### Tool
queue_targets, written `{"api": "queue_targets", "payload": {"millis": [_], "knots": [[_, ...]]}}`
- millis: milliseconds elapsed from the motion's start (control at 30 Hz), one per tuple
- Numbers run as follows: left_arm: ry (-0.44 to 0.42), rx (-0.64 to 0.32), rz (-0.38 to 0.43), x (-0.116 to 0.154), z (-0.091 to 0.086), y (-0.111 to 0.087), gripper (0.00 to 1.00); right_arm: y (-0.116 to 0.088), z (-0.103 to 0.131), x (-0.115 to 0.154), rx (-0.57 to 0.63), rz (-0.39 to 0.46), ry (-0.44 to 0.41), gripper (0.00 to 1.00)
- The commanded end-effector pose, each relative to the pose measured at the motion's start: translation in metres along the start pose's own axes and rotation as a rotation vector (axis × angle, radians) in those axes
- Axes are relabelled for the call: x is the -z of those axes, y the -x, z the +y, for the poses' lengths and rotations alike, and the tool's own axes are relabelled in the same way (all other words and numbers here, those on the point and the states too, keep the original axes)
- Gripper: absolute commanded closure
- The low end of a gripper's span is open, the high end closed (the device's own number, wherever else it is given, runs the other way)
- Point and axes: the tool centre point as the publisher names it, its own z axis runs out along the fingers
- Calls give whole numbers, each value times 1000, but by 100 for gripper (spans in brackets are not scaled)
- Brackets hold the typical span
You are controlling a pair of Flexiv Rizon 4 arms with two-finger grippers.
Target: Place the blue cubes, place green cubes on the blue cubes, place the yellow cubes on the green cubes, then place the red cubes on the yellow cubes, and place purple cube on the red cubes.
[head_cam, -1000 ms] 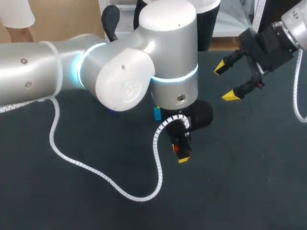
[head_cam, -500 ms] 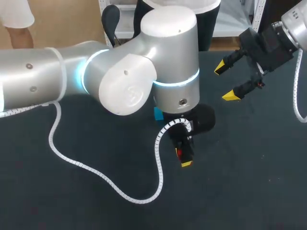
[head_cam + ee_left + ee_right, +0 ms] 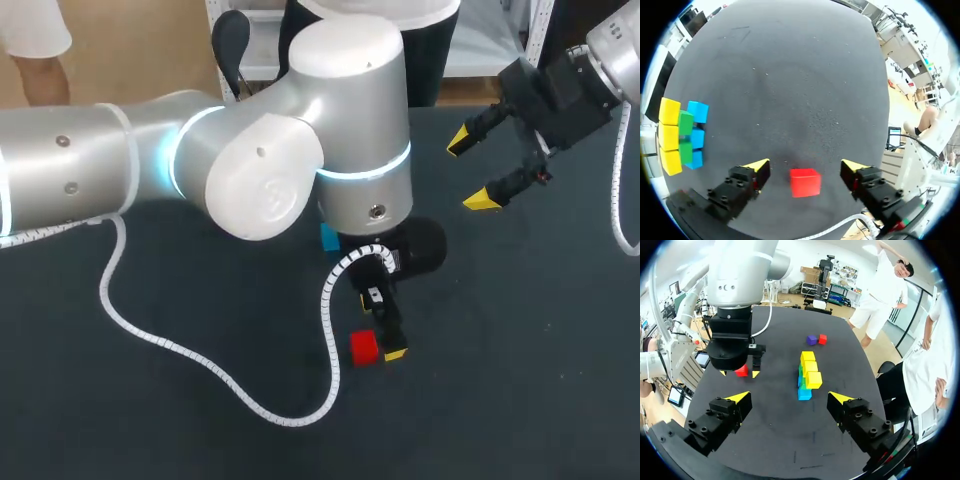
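Observation:
My left gripper stands open over the dark table, and a red cube rests on the cloth between its fingers, apart from both. In the head view this red cube lies beside the left gripper. To one side lie rows of yellow cubes, green cubes and blue cubes, set against each other. My right gripper hangs open and empty above the table, facing the same cube group. A purple cube and a second red cube lie beyond it.
My left arm spans the middle of the head view and hides most of the cube group, leaving only a blue corner. A white coiled cable loops over the table. My right gripper is at the far right.
My left gripper moved slightly nearer and lower, then opened and let go of the red cube, which now sits on the table. The right arm has not moved.

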Motion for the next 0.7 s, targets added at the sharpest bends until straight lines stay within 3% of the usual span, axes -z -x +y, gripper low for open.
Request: {"api": "queue_targets", "payload": {"millis": [33,167,300,433,533,700], "knots": [[37,-31,-57,14,1,-10,0,0,0,0,1,-1,1,0],[99,-93,-126,38,6,-18,0,0,0,0,1,-1,1,0],[154,-131,-126,63,12,-35,0,0,0,0,1,-1,1,0],[197,-111,-90,82,16,-56,0,0,0,0,1,-1,1,0],[217,-82,-115,94,19,-72,0,0,0,0,1,-1,1,0],[266,-99,-222,110,26,-92,0,0,0,0,1,-1,1,0]]}}
